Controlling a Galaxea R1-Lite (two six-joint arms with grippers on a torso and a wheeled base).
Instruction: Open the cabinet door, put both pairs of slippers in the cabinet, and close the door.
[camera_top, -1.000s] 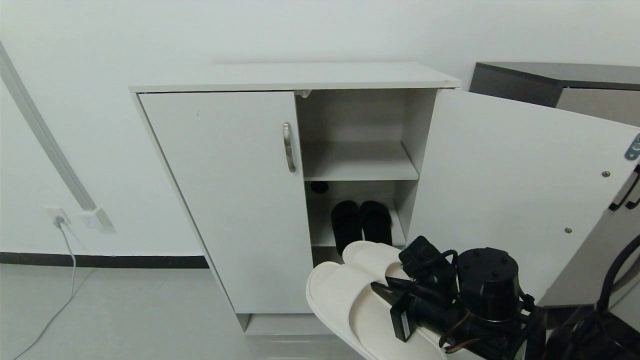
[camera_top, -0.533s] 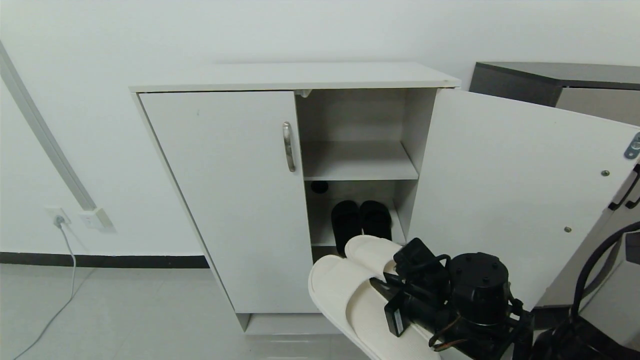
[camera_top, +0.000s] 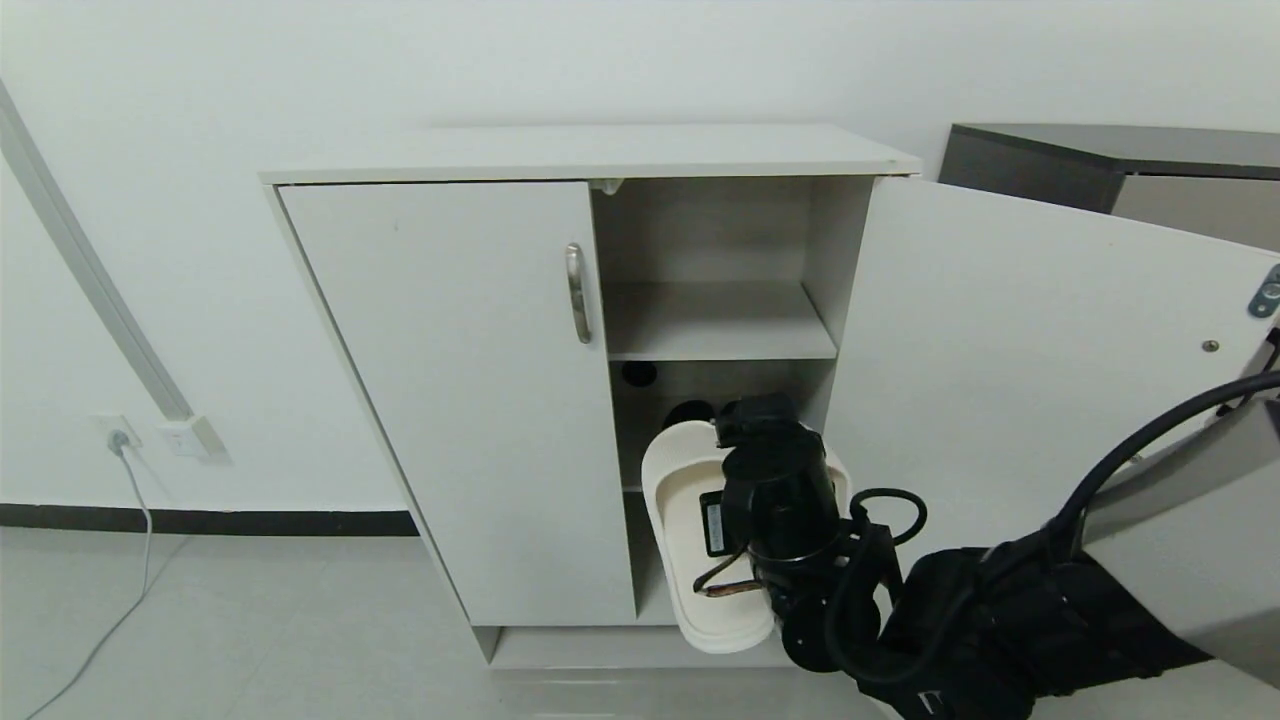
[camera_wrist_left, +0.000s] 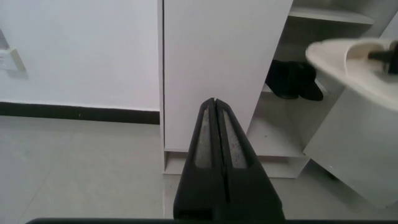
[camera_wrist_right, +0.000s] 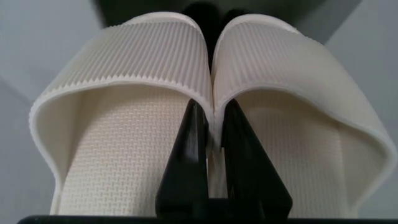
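The right gripper (camera_wrist_right: 210, 121) is clamped on the cream ribbed foam slippers (camera_top: 680, 520) at the open doorway of the white wooden cabinet (camera_top: 450, 400), with the black slide slippers (camera_wrist_left: 292, 79) at their 12 o'clock and the left gripper (camera_wrist_left: 214, 109) pressed together.

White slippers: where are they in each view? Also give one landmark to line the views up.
Head view: white slippers low centre, in front of the open cabinet bay.
Left wrist view: white slippers before the open bay, past the closed door.
Right wrist view: white slippers side by side, right pincer clamping their inner edges.
Landmark: closed cabinet door, in head and left wrist views.
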